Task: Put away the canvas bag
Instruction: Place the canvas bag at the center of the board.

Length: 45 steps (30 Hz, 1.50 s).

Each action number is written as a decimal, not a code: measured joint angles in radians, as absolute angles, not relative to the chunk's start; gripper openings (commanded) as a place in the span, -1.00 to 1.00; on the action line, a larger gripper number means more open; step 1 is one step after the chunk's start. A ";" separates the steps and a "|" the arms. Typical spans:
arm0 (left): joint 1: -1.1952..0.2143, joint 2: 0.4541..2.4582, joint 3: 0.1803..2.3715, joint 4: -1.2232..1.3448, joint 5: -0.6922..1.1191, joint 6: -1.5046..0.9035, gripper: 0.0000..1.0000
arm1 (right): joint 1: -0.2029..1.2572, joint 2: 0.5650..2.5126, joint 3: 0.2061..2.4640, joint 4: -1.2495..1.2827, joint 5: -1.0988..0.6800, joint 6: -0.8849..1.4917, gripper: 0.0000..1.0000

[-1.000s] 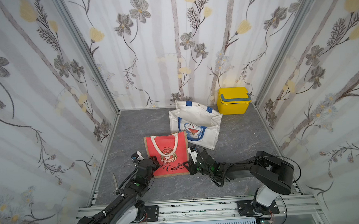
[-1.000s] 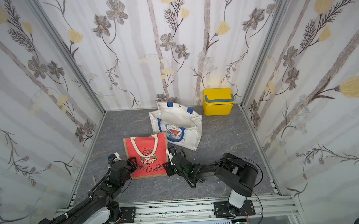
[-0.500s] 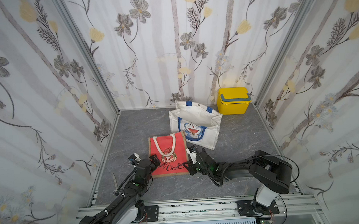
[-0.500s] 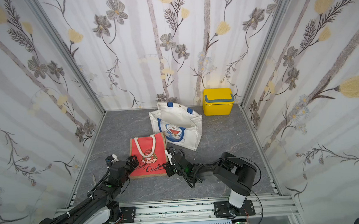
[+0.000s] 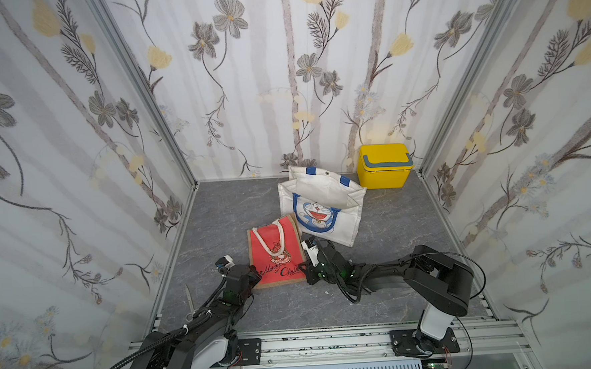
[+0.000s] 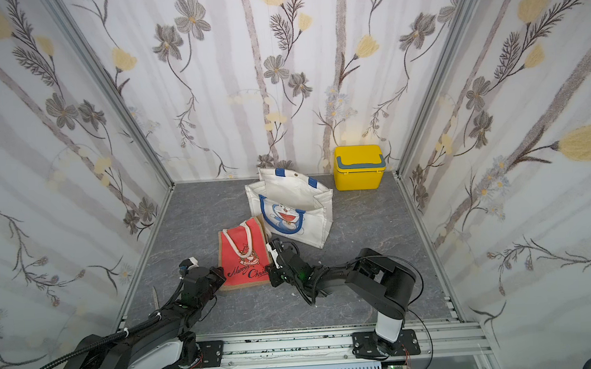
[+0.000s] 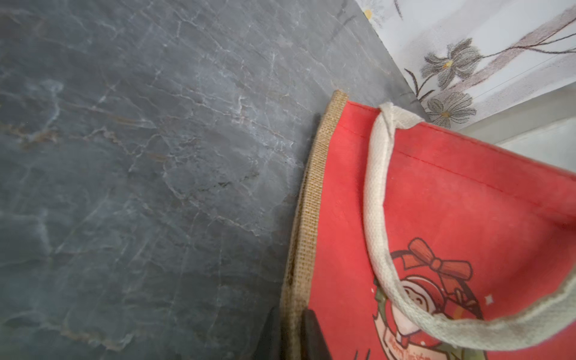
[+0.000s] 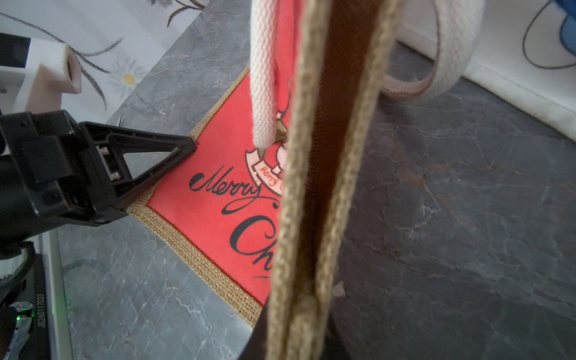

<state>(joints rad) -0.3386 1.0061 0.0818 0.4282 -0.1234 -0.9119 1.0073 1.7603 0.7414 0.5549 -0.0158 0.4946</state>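
Red cloth edged in burlap, the red bag lies flat on the grey stone-look floor. In both top views it sits near the front middle of the booth, printed side up. Its cream handle is draped over the cartoon figure, above the black "Merry" lettering.

The far end of the bag lies just beside the foot of the white bag. That one stands upright behind it, open at the top, with a blue cartoon cat on its front. A yellow box with a grey handle sits right beside the white bag, in the back right corner against the wall.

The left claw is low over the floor at the near left corner of the red bag. In the left wrist view its two dark fingers are pressed together with the burlap border pinched between them.

The right claw is at the opposite, right-hand side of the bag, its arm stretched out close to the floor. In the right wrist view that side's burlap border rises on edge from between the dark fingers, so this claw is pinching the bag too. A second handle loop lies on the floor beyond it, by the white bag.
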 measured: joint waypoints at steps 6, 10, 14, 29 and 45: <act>-0.331 0.851 0.190 0.247 -0.168 -0.916 -1.00 | 1.013 1.792 0.893 0.462 -0.030 0.488 -0.76; -0.264 0.812 0.293 0.130 -0.187 -0.914 -1.00 | 1.013 1.841 1.036 0.395 -0.035 0.479 -0.81; -0.177 0.870 0.455 0.054 -0.192 -0.874 -1.00 | 1.011 1.906 1.230 0.307 -0.006 0.451 -0.81; -0.152 0.921 0.296 0.015 -0.145 -0.902 -0.81 | 1.025 1.978 1.254 0.138 0.001 0.444 -0.24; -0.151 0.779 0.222 0.005 -0.203 -0.960 0.34 | 1.033 1.845 1.063 0.102 0.023 0.478 0.38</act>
